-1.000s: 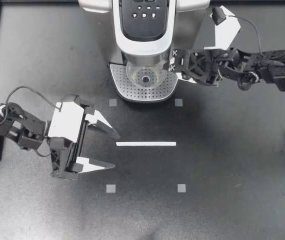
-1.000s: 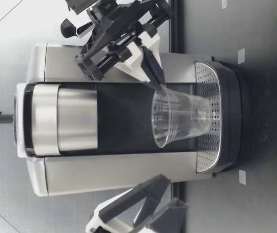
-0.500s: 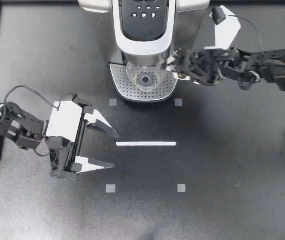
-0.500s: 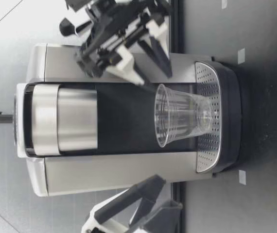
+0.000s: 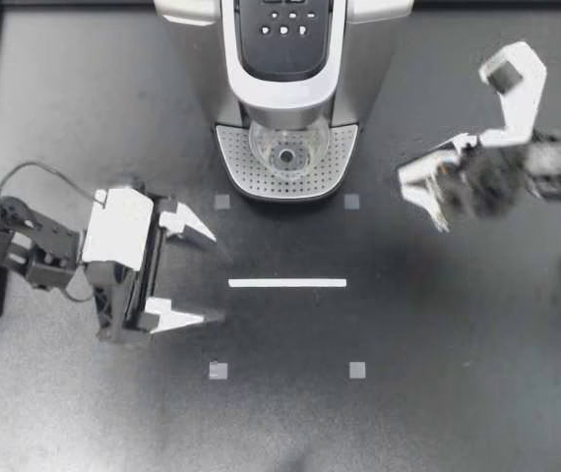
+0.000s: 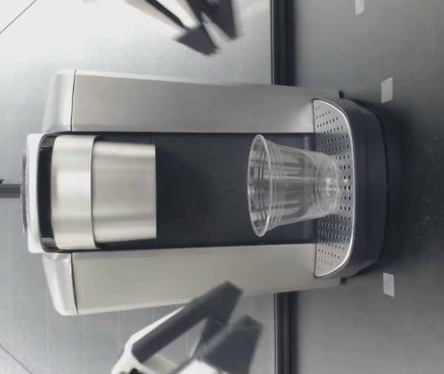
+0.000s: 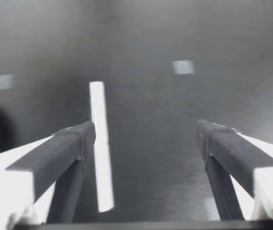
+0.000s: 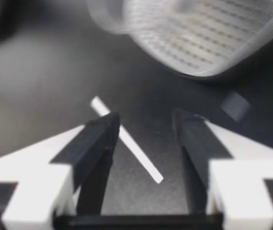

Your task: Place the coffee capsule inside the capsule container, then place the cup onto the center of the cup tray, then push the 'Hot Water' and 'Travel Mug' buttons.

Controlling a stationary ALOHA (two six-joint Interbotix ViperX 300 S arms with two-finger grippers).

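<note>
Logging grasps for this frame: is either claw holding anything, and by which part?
Nothing is held. My left claw and my right claw are both open and empty; the clear cup stands free on the cup tray.

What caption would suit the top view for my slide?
Cup on the cup tray; left claw and right claw open, both away from it.

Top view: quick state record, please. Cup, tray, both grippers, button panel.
cup: clear, upright, standing on the cup tray, roughly centred
left gripper: open, empty, over the table beside the white tape line
right gripper: open, empty, blurred, apart from the coffee machine
button panel: no gripper at it
</note>
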